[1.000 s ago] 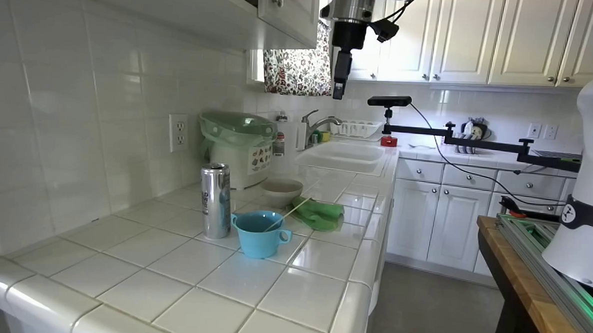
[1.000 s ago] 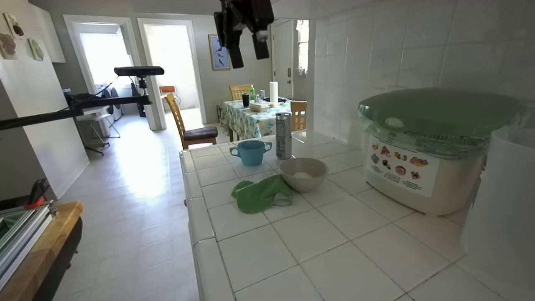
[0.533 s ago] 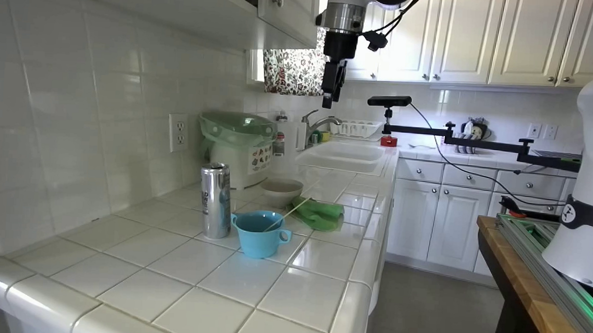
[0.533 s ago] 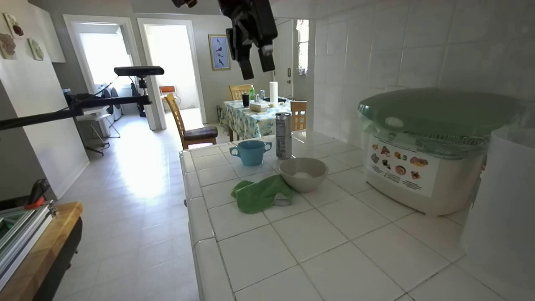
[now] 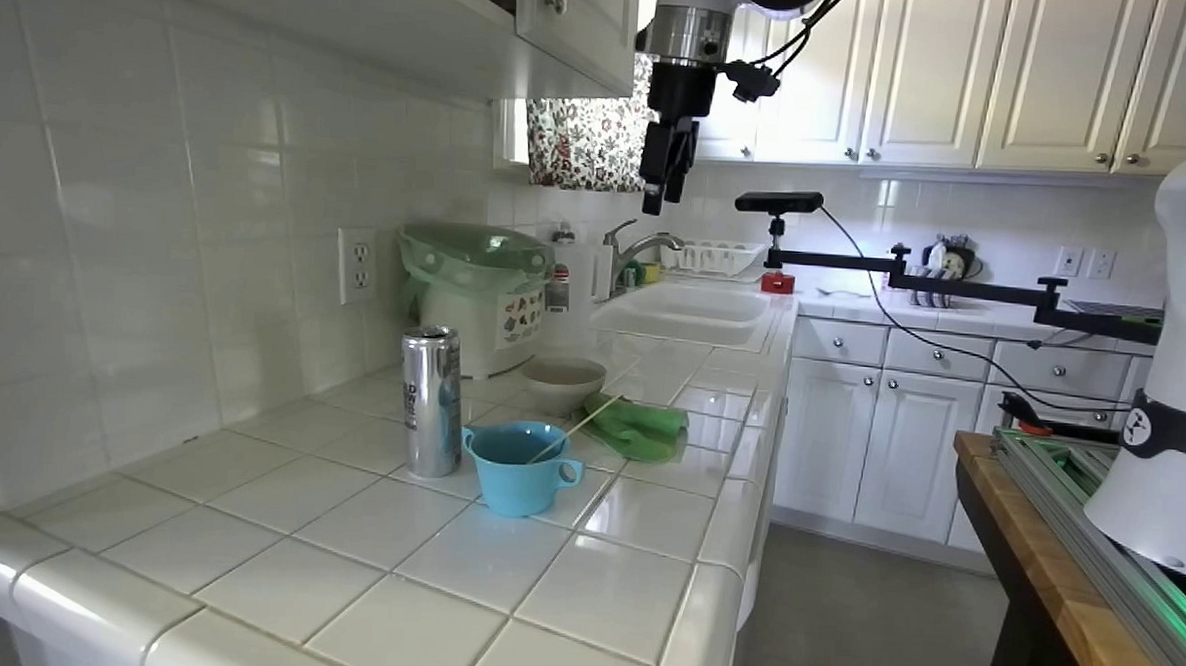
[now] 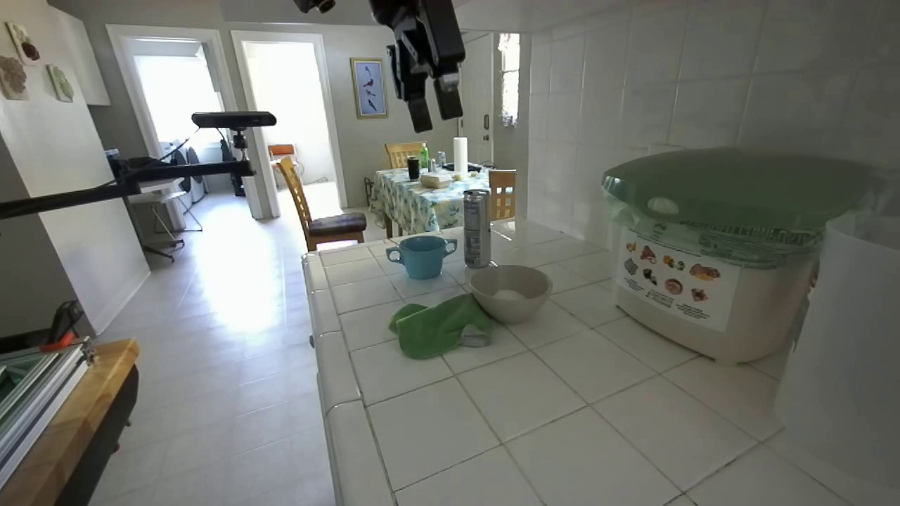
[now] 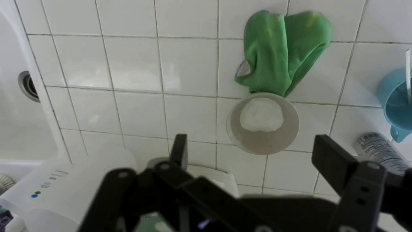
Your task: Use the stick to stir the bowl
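Observation:
The bowl (image 5: pixel 514 482) is a pale bowl without handles, with white contents, upright on the tiled counter. It also shows in an exterior view (image 6: pixel 423 258) and near the middle of the wrist view (image 7: pixel 394 100). The stick (image 5: pixel 589 420) is thin and pale; it leans in a light-blue cup with two handles, its upper end sticking out past the rim. It shows partly in the wrist view (image 7: pixel 408 74); its lower end is hidden inside the cup in an exterior view. My gripper (image 5: pixel 664 204) is high above the counter, apart from both; its fingers (image 7: pixel 251 145) are wide apart and empty.
The bowl (image 7: pixel 267 143) stands under the gripper. A green cloth (image 7: pixel 273 54) touches it. A silver can (image 5: pixel 432 401) stands beside the blue cup. A bin with a green lid (image 6: pixel 703 274) stands by the wall; a sink (image 7: pixel 25 135) lies beyond.
My gripper has moved down a little and turned somewhat, mostly in the first half second. The bowl, stick and other objects have not moved.

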